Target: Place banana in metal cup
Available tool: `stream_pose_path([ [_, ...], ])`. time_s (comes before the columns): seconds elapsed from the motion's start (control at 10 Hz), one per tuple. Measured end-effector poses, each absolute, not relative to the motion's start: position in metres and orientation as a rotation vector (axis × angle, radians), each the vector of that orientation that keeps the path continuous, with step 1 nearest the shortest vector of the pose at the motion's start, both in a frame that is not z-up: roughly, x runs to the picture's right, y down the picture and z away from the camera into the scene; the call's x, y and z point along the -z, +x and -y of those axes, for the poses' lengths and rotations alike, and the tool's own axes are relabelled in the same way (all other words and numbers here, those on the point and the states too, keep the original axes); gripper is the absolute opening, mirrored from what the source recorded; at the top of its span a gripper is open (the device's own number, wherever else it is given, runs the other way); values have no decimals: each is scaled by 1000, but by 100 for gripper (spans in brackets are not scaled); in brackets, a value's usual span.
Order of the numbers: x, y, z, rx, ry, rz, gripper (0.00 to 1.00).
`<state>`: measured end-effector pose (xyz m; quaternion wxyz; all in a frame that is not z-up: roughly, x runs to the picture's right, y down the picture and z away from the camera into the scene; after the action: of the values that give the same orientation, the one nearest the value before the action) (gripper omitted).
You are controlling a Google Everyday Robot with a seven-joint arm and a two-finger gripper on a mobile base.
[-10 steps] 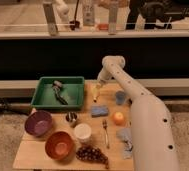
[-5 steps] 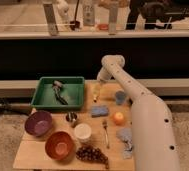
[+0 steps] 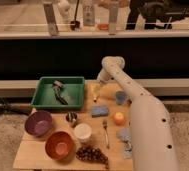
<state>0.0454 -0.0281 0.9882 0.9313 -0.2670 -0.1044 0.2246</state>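
The pale-yellow banana (image 3: 95, 92) lies at the back of the wooden table (image 3: 38, 156), just right of the green tray. My gripper (image 3: 98, 86) hangs at the end of the white arm, right over the banana's upper end and at or very near it. The small shiny metal cup (image 3: 71, 118) stands upright near the table's middle, in front of the tray, well to the front left of the gripper.
The green tray (image 3: 43, 101) holds a dark tool. A purple bowl (image 3: 38, 123), orange bowl (image 3: 59, 145), white cup (image 3: 82, 132), grapes (image 3: 92, 154), fork (image 3: 106, 131), blue sponge (image 3: 99, 110), blue cup (image 3: 120, 97) and orange fruit (image 3: 118, 118) crowd the table.
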Motion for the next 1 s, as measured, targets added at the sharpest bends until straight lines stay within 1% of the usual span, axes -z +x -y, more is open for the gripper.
stream_pose_path([
  [0.1,-987,47,30,-465,-546,211,80],
  [0.2,-986,47,30,-467,-548,210,78],
  [0.4,-987,46,29,-472,-551,211,60],
  [0.5,-988,46,28,-476,-554,210,56],
  [0.6,-990,46,26,-479,-556,209,57],
  [0.8,-990,43,26,-484,-561,209,76],
  [0.9,-990,42,26,-485,-563,210,79],
  [1.0,-991,43,25,-490,-563,209,79],
])
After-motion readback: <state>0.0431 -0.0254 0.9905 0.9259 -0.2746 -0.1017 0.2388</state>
